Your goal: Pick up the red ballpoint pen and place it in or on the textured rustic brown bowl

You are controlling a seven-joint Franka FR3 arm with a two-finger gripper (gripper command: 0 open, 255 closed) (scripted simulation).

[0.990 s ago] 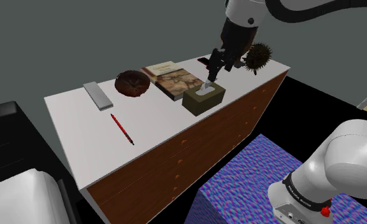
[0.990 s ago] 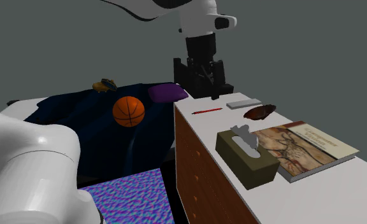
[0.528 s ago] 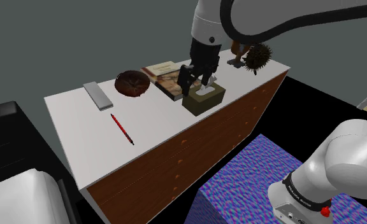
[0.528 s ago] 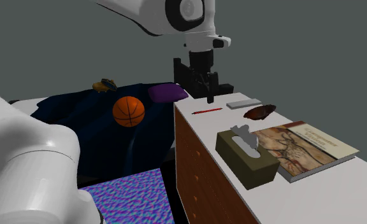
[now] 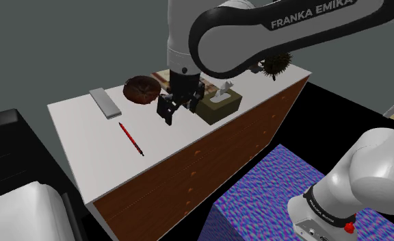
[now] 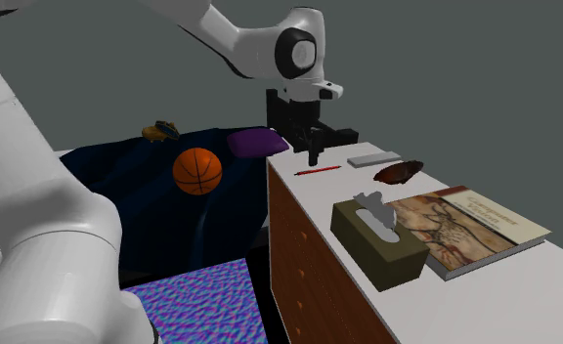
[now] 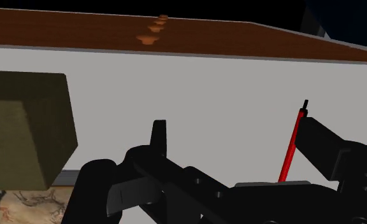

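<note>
**Open gripper hangs short of the red pen**

The white arm (image 5: 243, 31) arches over from its stand and reaches down toward the middle of the white tabletop (image 5: 86, 147), which caps a brown chest of drawers. Along the far side lie a picture book (image 6: 465, 227) and the dark brown bowl (image 5: 142, 89), with an olive tissue box at the front edge. The bowl has bare top around it, so I'd say it is easy to reach from above. The gripper (image 5: 167, 115) hangs above the top near the tissue box, its fingers (image 7: 158, 137) spread apart and holding nothing. Pointed downward like that, it looks set for something lying flat. A flat grey slab (image 5: 105, 103) lies to the bowl's left in the shoulder view, out of the way. The red pen (image 5: 130, 139) lies flat toward the front edge, apart from the gripper, with nothing between the two. In the wrist view it runs beside one finger, not between them, so a sideways shift looks needed before any grip.
</note>
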